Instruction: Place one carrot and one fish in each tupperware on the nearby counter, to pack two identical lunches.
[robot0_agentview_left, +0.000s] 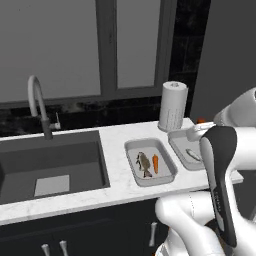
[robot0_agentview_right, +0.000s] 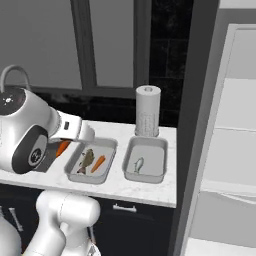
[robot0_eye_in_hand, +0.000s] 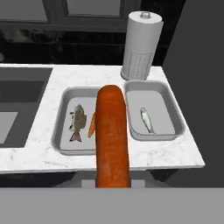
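White marble-look counter (robot0_agentview_left: 117, 187) runs over dark cabinets, with a window and black backsplash behind it.

Above the counter's near edge the gripper (robot0_agentview_right: 59, 148) hangs with a carrot (robot0_eye_in_hand: 112, 135) in its hold; in the hand view this carrot rises from the bottom edge as a thick orange column, covering the finger tips, so the jaws are closed around its lower end and how wide they stand cannot be told. In the right base view its orange tip shows just beside the white wrist, to the left of the containers.

Beyond the held carrot sit the two grey tupperware containers, side by side and nearly touching. The left tupperware (robot0_eye_in_hand: 61, 114) holds a brownish fish (robot0_eye_in_hand: 77, 122) lying lengthwise and a second, smaller carrot (robot0_agentview_left: 155, 163) just to the right of it, close but seemingly apart. The right tupperware (robot0_eye_in_hand: 171, 105) holds one small silvery fish (robot0_eye_in_hand: 147, 120) near its middle.

Farther back, just behind the right container, a paper towel roll (robot0_eye_in_hand: 140, 46) stands upright on its holder against the backsplash. To the left of the containers the dark sink basin (robot0_agentview_left: 55, 165) is set into the counter, with a curved faucet (robot0_agentview_left: 37, 102) at its far edge. At the far right of the right base view stands a tall pale unit (robot0_agentview_right: 225, 150), next to the counter's end.
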